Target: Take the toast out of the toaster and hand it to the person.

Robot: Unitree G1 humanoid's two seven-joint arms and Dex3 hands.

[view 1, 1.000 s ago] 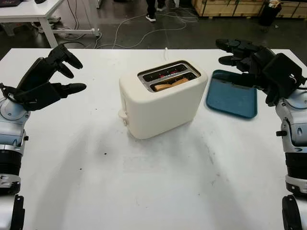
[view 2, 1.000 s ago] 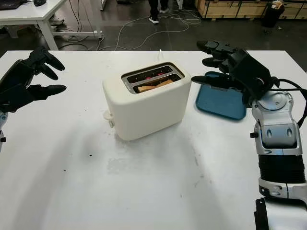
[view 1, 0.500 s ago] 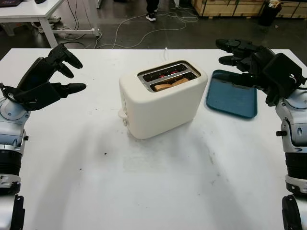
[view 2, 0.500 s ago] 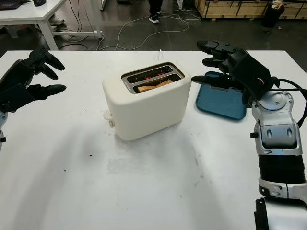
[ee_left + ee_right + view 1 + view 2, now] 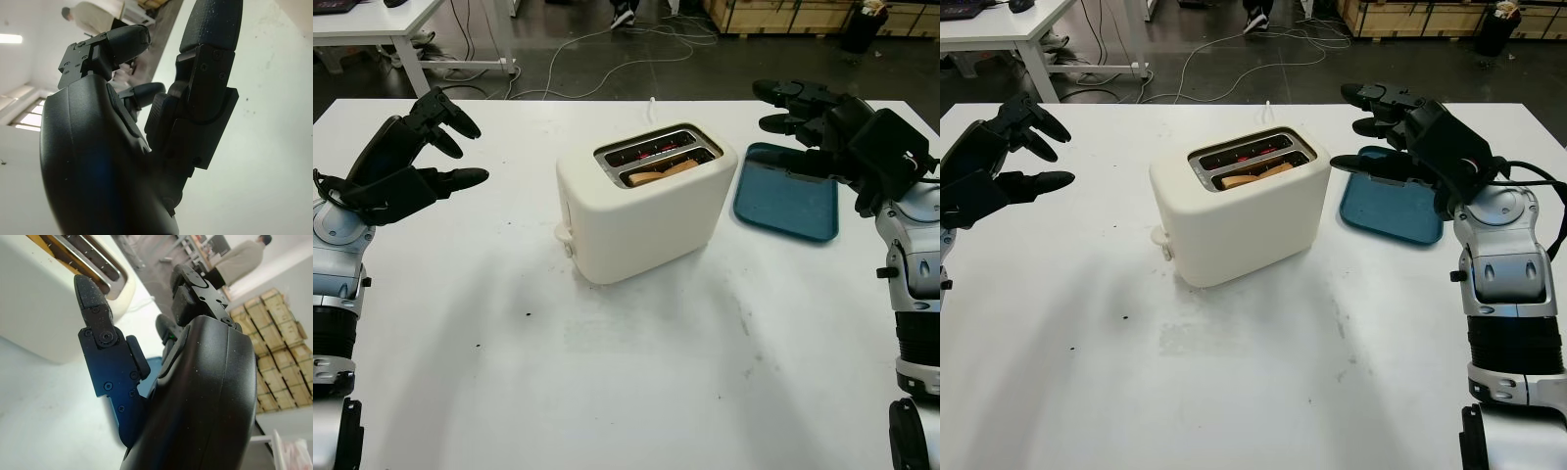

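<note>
1. A cream toaster (image 5: 644, 211) stood near the middle of the white worktop (image 5: 636, 372), turned at a slight angle, its lever knob on the near-left end.
2. The toast (image 5: 663, 171) sat in the nearer of the two slots, its browned top edge just showing at the slot mouth. The farther slot glowed reddish inside.
3. A blue tray (image 5: 787, 197) lay flat on the worktop just right of the toaster, apart from it.
4. The left robot hand (image 5: 411, 157) hung above the worktop well to the left of the toaster; it was open and held nothing.
5. The right robot hand (image 5: 1393, 132) hung over the far-left part of the tray, close to the toaster's right end without touching it; it was open too, holding nothing. From the right wrist camera, one of its fingers (image 5: 100, 345) stood in front of the toaster's side.
6. On the floor beyond the worktop lay cables (image 5: 607, 54), with wooden crates (image 5: 783, 15) along the far right and a second white table (image 5: 382, 24) at the far left.
7. A person (image 5: 242, 262) in a light top stood in the background of the right wrist picture.
</note>
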